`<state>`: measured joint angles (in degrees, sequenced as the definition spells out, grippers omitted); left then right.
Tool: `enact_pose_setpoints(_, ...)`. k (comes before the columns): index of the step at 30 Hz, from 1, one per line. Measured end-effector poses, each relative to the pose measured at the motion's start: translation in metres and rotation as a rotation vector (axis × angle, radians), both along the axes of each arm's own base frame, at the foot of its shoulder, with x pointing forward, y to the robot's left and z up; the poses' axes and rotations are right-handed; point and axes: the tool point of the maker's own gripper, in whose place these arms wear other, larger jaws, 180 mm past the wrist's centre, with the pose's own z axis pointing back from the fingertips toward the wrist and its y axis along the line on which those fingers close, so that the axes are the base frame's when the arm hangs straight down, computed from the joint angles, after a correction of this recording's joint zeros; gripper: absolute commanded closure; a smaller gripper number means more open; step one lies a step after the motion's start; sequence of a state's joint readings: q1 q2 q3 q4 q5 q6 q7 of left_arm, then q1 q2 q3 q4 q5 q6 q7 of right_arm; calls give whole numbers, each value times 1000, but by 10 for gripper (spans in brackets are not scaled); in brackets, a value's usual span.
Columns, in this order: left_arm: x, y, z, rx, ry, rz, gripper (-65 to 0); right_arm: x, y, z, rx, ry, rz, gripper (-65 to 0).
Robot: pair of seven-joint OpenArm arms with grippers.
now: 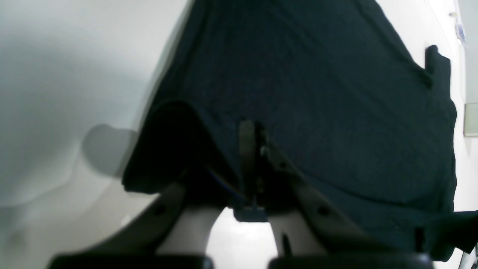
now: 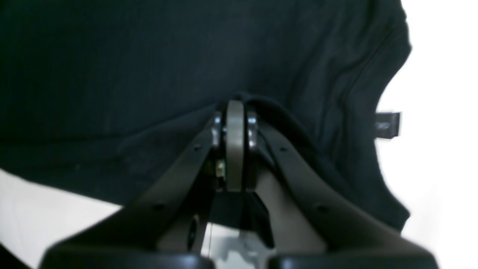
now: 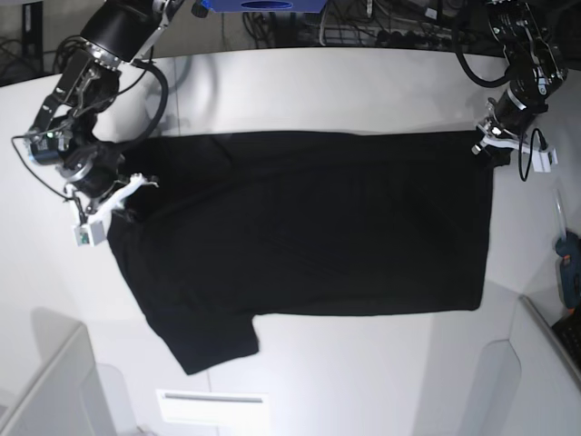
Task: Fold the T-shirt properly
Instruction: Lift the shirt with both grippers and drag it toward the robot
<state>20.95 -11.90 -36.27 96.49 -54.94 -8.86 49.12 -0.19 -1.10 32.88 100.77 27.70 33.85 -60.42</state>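
The black T-shirt (image 3: 318, 227) lies spread on the white table (image 3: 363, 82), plain side up, with one sleeve (image 3: 213, 341) sticking out toward the front left. My left gripper (image 3: 488, 150) is at the shirt's far right corner, shut on a pinch of the cloth (image 1: 250, 129). My right gripper (image 3: 127, 195) is at the shirt's left edge, shut on a fold of fabric (image 2: 235, 108). In the right wrist view the T-shirt (image 2: 149, 67) fills the frame, and a small neck tag (image 2: 388, 125) sticks out beside the neckline. In the left wrist view the T-shirt (image 1: 317, 93) stretches away from the fingers.
A blue tool (image 3: 570, 263) lies at the table's right edge. Cables (image 3: 381, 23) and a blue object (image 3: 263, 4) sit behind the table. White panels (image 3: 45, 391) stand at the front corners, and a white strip (image 3: 213, 406) lies near the front edge.
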Motion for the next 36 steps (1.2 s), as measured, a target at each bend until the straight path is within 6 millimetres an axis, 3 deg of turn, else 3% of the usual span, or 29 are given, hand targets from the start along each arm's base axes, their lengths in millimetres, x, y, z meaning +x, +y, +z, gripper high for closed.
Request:
enact_pose_setpoints(8, 11, 5, -5, -30, 1, 41, 0, 3, 0, 3, 5, -18, -4, 0)
enact_pose_setpoints(13, 14, 5, -6, -36, 0, 44, 0, 6, 3, -7, 33, 7, -4, 0)
enact_pose_setpoints(19, 26, -9, -7, -59, 49, -18, 0, 11, 4, -12, 64, 0, -18, 0)
enact_pose_setpoints(26, 36, -6, -4, -23, 50, -28, 0, 23, 6, -13, 90, -4, -20, 0)
enact_pose_setpoints(31, 39, -5, -1, -21, 41, -29, 0, 29, -2, -14, 85, 0, -24, 0)
enact_pose_setpoints(36, 33, -3, -21, -57, 96, -7, 0, 33, -2, -12, 90, -21, -29, 0)
